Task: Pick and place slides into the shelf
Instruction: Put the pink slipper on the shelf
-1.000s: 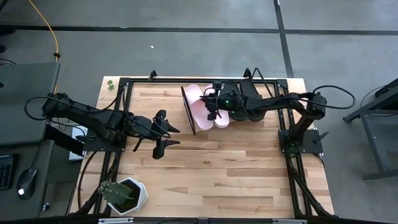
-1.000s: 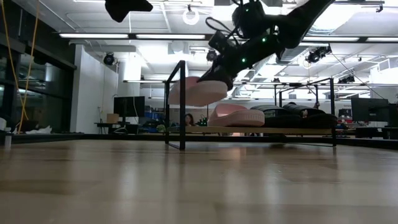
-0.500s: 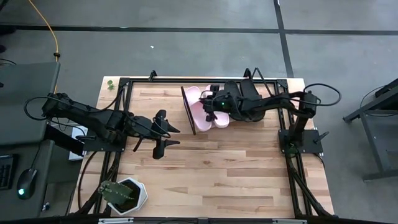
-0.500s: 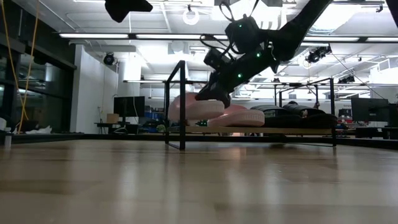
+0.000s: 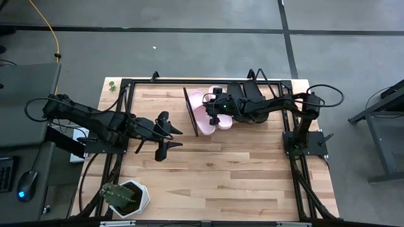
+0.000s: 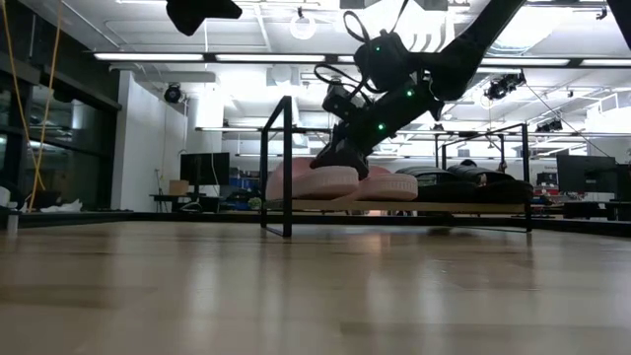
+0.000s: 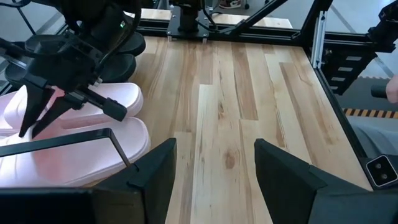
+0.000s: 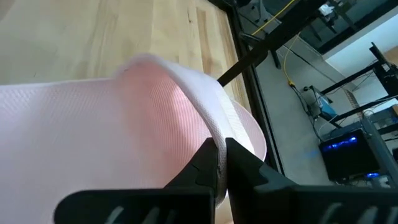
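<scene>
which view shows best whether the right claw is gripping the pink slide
The right wrist view: the right claw pinches the pink slide's strap edge up close. The low view shows the claw atop that slide on the shelf; the high view only their overlap.

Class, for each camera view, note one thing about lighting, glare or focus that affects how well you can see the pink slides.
High view: even light, pink slides clear. Low view: bright ceiling lights backlight the scene, so the right tool is a silhouette and the tabletop is blurred and glossy. Right wrist view: the pink strap fills the frame, soft-focused. Left wrist view: sharp, evenly lit.
</scene>
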Robot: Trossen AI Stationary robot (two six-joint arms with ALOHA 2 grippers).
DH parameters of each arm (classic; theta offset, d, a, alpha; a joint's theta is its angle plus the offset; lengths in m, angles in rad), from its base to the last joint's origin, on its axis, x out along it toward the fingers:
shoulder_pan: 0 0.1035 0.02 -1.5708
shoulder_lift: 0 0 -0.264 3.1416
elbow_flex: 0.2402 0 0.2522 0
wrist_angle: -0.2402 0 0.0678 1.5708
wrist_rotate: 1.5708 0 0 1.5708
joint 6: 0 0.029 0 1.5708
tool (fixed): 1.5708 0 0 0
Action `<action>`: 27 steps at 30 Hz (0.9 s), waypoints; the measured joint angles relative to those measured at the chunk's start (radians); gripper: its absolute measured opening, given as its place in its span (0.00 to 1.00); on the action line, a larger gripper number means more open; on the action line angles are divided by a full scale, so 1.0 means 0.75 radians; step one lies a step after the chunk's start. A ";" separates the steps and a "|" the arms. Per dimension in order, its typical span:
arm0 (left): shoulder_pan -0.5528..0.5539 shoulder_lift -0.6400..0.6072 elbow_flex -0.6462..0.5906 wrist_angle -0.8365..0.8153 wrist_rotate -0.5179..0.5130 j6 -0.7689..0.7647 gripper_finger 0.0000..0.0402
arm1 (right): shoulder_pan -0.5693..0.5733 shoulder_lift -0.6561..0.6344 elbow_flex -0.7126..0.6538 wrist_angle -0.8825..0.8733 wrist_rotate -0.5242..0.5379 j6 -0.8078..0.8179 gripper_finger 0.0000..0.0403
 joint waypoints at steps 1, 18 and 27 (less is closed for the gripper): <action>0.000 0.000 0.000 0.000 0.000 0.000 0.50 | 0.000 -0.001 0.000 -0.007 0.010 0.000 0.00; 0.000 0.000 0.000 0.000 0.000 0.000 0.50 | 0.001 -0.004 0.003 -0.066 0.025 -0.011 0.01; 0.000 0.000 0.000 0.000 0.001 0.000 0.50 | 0.001 -0.005 0.004 -0.081 0.026 -0.010 0.17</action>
